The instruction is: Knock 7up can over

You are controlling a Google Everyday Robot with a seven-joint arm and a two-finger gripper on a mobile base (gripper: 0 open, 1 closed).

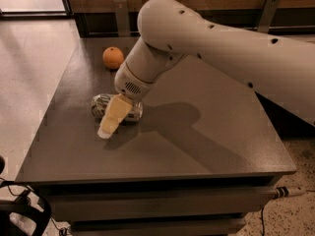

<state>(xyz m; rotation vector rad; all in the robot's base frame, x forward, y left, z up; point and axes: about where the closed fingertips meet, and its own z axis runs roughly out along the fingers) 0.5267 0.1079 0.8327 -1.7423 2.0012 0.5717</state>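
The 7up can (100, 105), pale silver with green lettering, lies on its side on the dark grey table (206, 141), left of the middle. My gripper (111, 119), cream-coloured, hangs from the big white arm (206, 38) and sits right over the can's middle. It hides part of the can's body. The gripper's tip reaches down to the tabletop just in front of the can.
An orange (113, 57) sits at the back left of the table, behind the can. A wooden wall with metal brackets (121, 14) runs along the far edge. Pale floor lies to the left, and a cable (288, 192) lies at the lower right.
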